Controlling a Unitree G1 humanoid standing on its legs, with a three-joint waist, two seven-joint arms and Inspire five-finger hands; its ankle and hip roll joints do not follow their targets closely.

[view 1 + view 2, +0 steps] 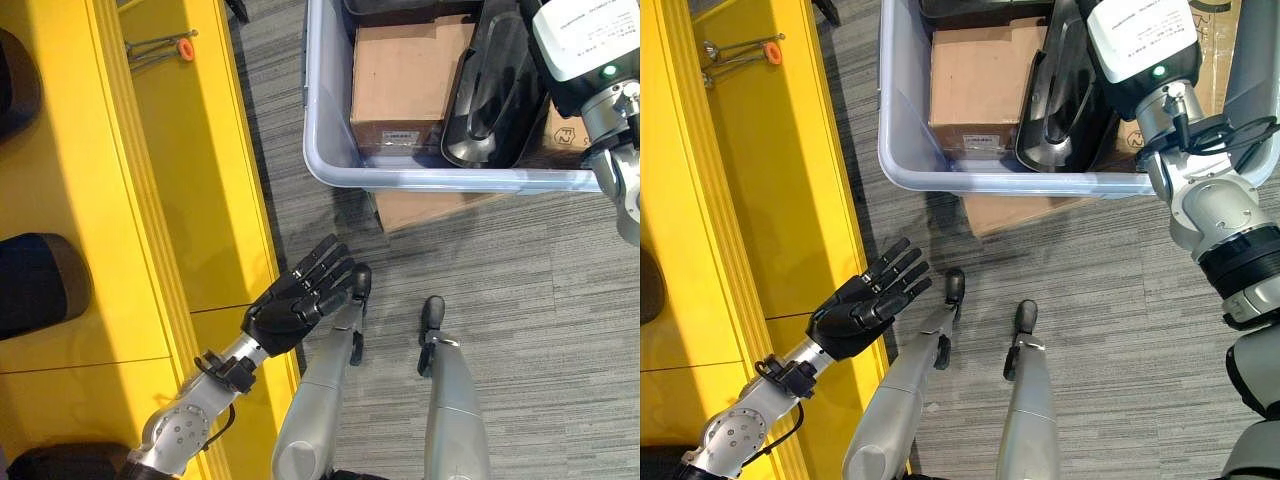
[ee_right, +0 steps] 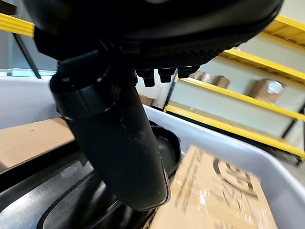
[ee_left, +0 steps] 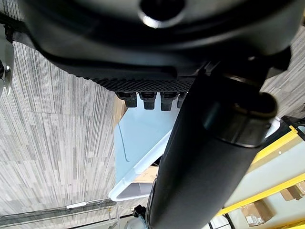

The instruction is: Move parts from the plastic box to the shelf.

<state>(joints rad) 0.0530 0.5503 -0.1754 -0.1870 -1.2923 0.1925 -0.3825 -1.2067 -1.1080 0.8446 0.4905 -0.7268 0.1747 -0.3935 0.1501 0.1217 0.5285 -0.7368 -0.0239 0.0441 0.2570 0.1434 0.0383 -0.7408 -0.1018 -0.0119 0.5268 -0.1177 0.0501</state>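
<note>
Right arm is the one over the plastic box (image 1: 902,150); its right hand (image 2: 119,157) reaches down inside, thumb hanging just above a black moulded part (image 1: 1055,95). From the wrist view the fingers look straight, apart, not clamped on anything.

The black part lies broad face up between a brown cardboard box (image 1: 975,85) and a second printed carton (image 2: 214,195), long axis running away from the robot. It sits directly under the right hand, so the grab looks like a short drop and close.

Left hand (image 1: 865,305) hovers with fingers spread and empty, over the floor beside the yellow shelf (image 1: 760,200), well apart from the box. The shelf lies to the robot's left, so the carry likely goes across that way. A small orange-tipped tool (image 1: 740,50) lies on the shelf.
</note>
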